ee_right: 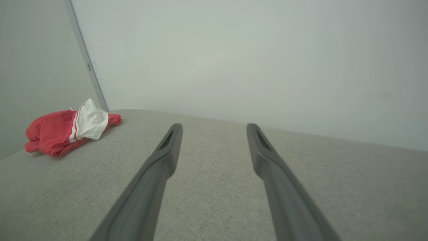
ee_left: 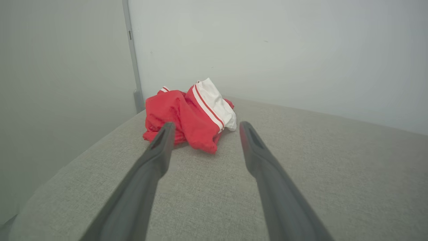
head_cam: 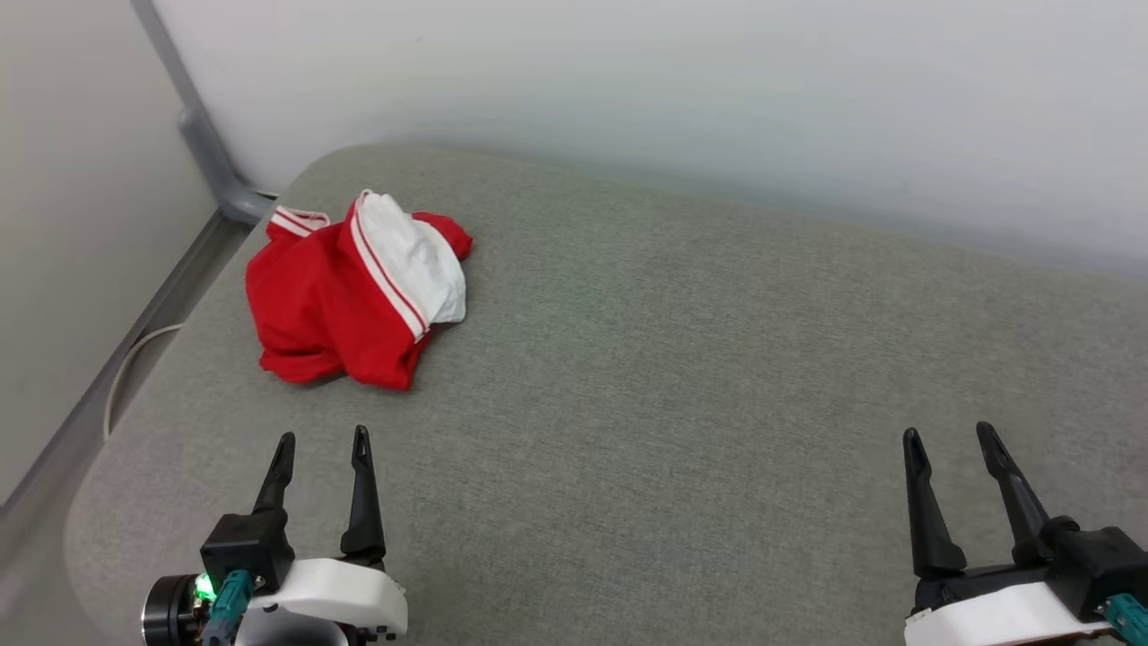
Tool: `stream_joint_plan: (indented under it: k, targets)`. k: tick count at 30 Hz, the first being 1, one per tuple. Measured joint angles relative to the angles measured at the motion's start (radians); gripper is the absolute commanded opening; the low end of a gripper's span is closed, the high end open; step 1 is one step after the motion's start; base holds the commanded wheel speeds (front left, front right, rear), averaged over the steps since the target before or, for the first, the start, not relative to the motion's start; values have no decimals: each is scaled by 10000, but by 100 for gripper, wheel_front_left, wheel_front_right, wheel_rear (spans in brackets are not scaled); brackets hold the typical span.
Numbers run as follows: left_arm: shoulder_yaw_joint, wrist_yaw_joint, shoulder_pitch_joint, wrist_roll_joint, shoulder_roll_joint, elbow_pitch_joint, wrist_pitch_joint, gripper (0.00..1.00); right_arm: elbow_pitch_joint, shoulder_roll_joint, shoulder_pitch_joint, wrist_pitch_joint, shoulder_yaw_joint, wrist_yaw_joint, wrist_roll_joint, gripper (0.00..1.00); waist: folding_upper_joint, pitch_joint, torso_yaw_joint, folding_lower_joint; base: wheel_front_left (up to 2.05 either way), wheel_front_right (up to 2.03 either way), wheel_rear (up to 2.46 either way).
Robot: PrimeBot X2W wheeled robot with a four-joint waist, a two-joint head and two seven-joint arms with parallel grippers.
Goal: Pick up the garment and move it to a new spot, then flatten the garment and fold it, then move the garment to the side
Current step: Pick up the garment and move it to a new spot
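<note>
My left gripper [head_cam: 323, 435]: fingers spread wide, holding nothing. The crumpled red jersey shirt [head_cam: 332, 305] lies just beyond these fingertips, untouched, on the grey cushion [head_cam: 673, 404]. Judged light, soft and limp; pinch the raised striped fold. My right gripper [head_cam: 948, 432]: wide, empty, shirt far to its left.

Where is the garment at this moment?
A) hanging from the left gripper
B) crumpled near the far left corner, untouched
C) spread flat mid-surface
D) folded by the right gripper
B: the garment lies bunched near the far left corner of the grey surface, ahead of the open left gripper, with a gap between them.
</note>
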Motion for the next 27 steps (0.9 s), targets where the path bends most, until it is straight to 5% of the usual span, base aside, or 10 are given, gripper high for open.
stream_joint_plan:
  k: [15, 27]
  targets:
    - [311, 46, 151, -144, 4, -52, 0, 100, 8, 0, -9, 0, 142, 0, -98, 100, 0, 67, 1601, 0, 0, 0, 0]
    - [986, -276, -266, -50, 128, -25, 0, 100, -35, 0, -38, 0, 265, 0, -192, 100, 0, 207, 1504, 0, 0, 0, 0]
